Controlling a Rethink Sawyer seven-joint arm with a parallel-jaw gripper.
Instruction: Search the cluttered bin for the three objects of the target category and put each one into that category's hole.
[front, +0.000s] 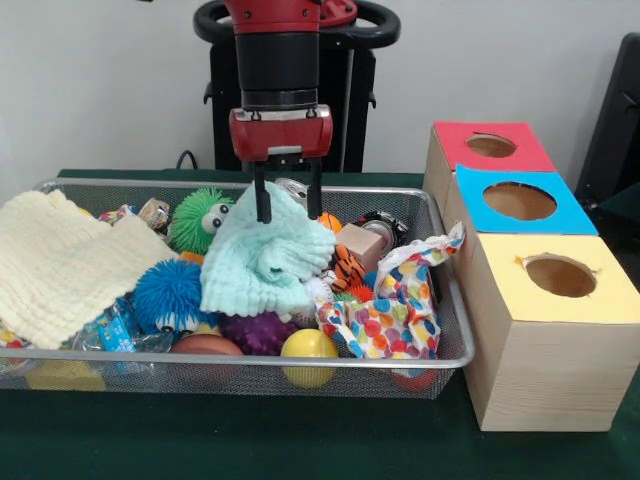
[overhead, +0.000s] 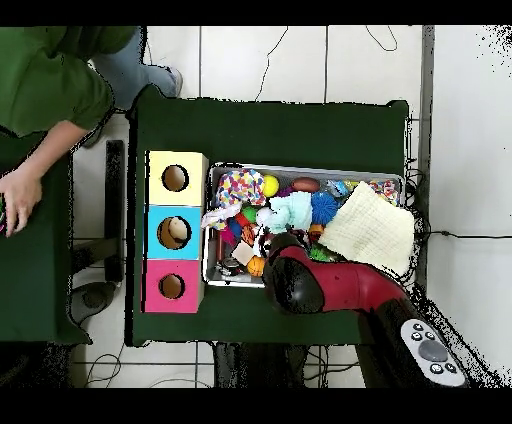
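The silver wire-mesh bin (front: 250, 358) is full of toys and cloths; it also shows in the overhead view (overhead: 300, 168). My gripper (front: 288, 205) hangs over the bin's middle back. Its fingers (front: 263, 200) stand on either side of the bunched top of a mint green cloth (front: 265, 260), shut on it. The cloth drapes down over the toys and also shows in the overhead view (overhead: 290, 210). The red-topped box's hole (front: 490, 146) is at the far right, and also shows in the overhead view (overhead: 171, 286). In the overhead view, my arm (overhead: 320, 285) hides the gripper.
Blue-topped (front: 519, 201) and yellow-topped (front: 560, 275) boxes stand beside the red one. A cream cloth (front: 60, 260) lies over the bin's left end. A polka-dot cloth (front: 395, 310), a blue spiky ball (front: 168, 293), a green fuzzy toy (front: 200, 220) and a yellow ball (front: 308, 345) lie around. A person (overhead: 50, 80) sits at another table.
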